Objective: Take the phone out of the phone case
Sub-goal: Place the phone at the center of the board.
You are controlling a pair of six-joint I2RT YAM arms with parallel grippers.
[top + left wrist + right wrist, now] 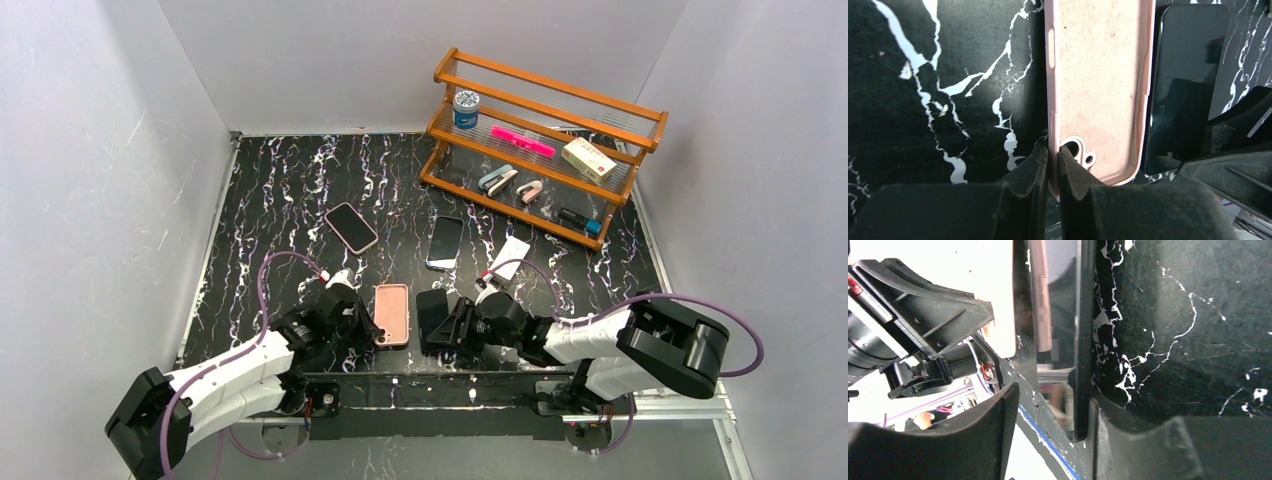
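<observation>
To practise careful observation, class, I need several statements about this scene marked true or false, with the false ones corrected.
1. The pink case is empty, its lining showing. True.
2. The left gripper pinches the case's long edge. True.
3. The black phone sits inside the case. False: it is beside the case, out of it.
4. The wooden shelf holds nothing. False: it carries a can, a box and other items.
5. A pink-rimmed phone and a dark phone lie farther back on the table. True.
</observation>
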